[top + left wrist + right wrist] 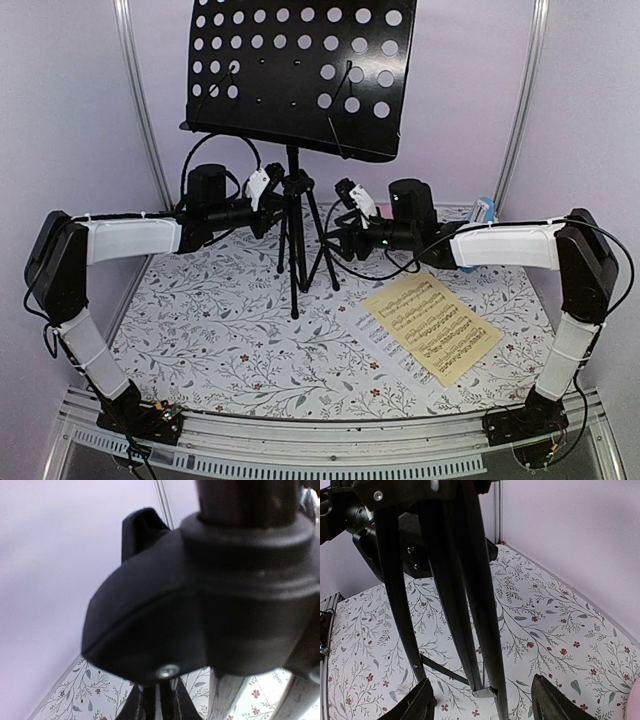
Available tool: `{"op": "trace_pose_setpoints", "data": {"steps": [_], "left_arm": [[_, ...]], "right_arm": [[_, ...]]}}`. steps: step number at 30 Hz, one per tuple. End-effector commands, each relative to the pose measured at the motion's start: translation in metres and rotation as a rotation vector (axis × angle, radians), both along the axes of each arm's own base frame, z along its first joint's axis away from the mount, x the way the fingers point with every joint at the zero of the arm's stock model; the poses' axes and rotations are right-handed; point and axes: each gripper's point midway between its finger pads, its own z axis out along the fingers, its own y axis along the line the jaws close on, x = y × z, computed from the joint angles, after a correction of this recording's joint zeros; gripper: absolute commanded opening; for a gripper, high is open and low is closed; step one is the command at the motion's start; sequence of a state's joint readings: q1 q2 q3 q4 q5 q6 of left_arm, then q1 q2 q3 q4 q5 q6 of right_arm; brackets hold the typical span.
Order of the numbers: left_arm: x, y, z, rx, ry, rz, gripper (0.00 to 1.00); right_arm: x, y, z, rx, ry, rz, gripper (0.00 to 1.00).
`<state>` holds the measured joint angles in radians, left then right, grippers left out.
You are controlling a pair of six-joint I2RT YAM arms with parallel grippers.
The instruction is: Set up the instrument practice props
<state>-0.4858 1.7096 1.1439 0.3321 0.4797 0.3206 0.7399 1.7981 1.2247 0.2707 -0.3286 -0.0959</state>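
From above, the black perforated music stand (300, 70) stands upright at the rear middle of the floral tablecloth (230, 330), with its tripod (297, 250) planted on the cloth. The left gripper (266, 190) reaches in from the left at the height of the tripod's hub. Its tips are hard to make out, but it seems clamped on the stand there. The right gripper (352, 200) sits just right of the legs. The pale-yellow sheet (432, 325) lies flat on the cloth at the right, overlapping the white sheet (383, 330), whose edge shows along its left side. The blue metronome (482, 211) stands behind the right arm, near the back wall.

The left wrist view is filled by the black hub (175, 605), very close and blurred. A silver screw (167, 670) shows on its underside, and the dark fingertips can be seen close together below it.

In the right wrist view the two dark fingers (415, 705) stand wide apart, unclenched, with the tripod's legs (470, 605) rising between them.
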Motion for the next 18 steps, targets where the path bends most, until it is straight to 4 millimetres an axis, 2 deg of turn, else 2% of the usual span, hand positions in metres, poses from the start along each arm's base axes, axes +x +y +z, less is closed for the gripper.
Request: {"op": "trace_pose_setpoints", "data": {"steps": [1, 5, 12, 18], "left_arm": [[0.001, 0.007, -0.018, 0.058, 0.043, 0.025, 0.0], [0.0, 0.008, -0.017, 0.057, 0.045, 0.026, 0.0], [0.0, 0.008, -0.015, 0.055, 0.049, 0.035, 0.0], [-0.001, 0.007, -0.011, 0.059, 0.04, 0.04, 0.0]], "right_arm": [[0.008, 0.02, 0.009, 0.014, -0.058, 0.023, 0.65], [0.017, 0.025, 0.003, -0.009, -0.076, 0.012, 0.57], [0.03, 0.038, -0.012, -0.043, -0.082, 0.022, 0.5], [0.035, 0.039, -0.013, -0.048, -0.084, 0.006, 0.35]]}}
